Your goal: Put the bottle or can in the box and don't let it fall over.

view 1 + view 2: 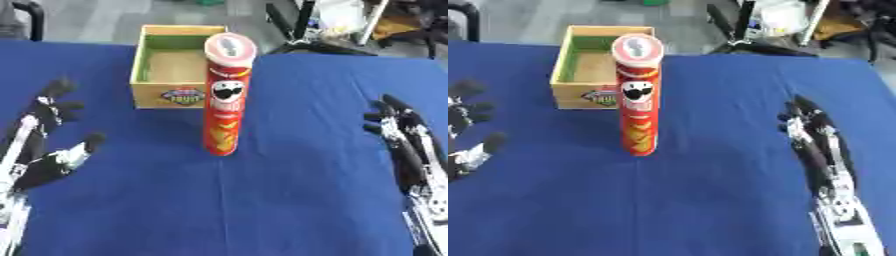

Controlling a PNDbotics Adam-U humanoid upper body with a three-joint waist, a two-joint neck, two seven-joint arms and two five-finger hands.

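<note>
The blue table [289,200] is carrying everything. The wooden box [175,67] is sitting open at the far side, and the red can [226,100] is standing upright just in front of it, long axis vertical. The left hand [48,150] and right hand [815,145] are resting open and empty, well apart from the can, which is standing between them, seemingly a little nearer the left
</note>
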